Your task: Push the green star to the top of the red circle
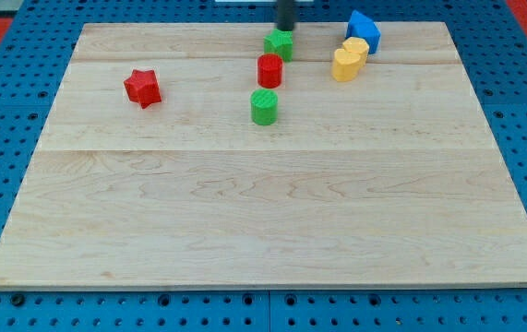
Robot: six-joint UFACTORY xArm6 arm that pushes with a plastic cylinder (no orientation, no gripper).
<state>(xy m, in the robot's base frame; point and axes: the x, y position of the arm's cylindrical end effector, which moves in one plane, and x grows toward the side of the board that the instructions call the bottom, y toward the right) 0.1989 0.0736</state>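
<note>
The green star [279, 43] lies near the view's top edge of the wooden board, just above and slightly right of the red circle [269, 70]; the two look close or touching. My tip [285, 29] is right at the green star's upper edge, on its top side. A green circle [264, 107] stands below the red circle.
A red star [142, 88] lies at the view's left. A blue block [363, 29] sits at the top right, with two yellow blocks [349, 59] just below it. The board [263, 212] rests on a blue pegboard surface.
</note>
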